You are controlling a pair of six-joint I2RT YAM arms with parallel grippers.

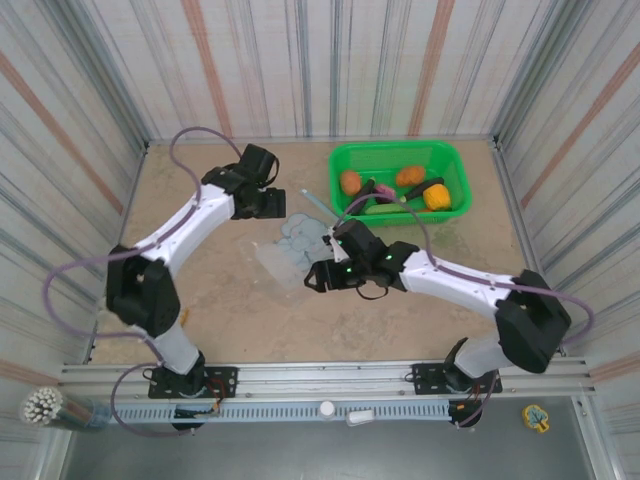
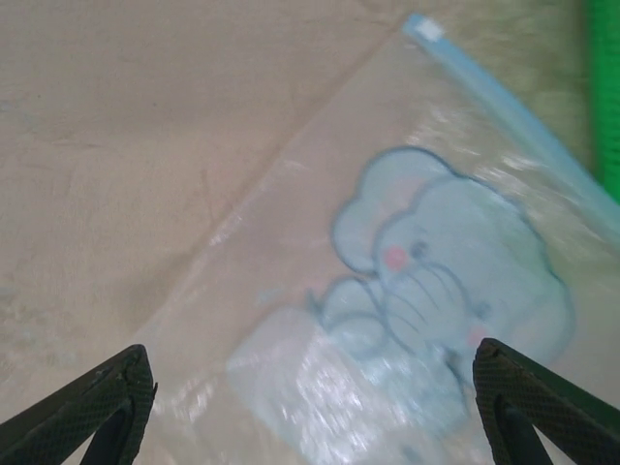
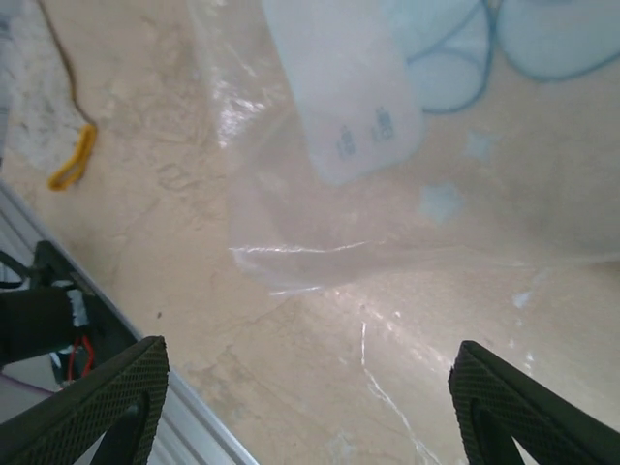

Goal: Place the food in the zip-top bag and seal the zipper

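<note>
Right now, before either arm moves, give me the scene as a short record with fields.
zip-top bag: flat on the table, elephant print up, no food seen inside
zipper: light-blue strip on the bag's edge nearest the green basket; sealed or not, cannot tell
food: in the green basket
left gripper: open, above the bag, holding nothing
right gripper: open, above the bag's near edge, holding nothing
progress: no food bagged yet
</note>
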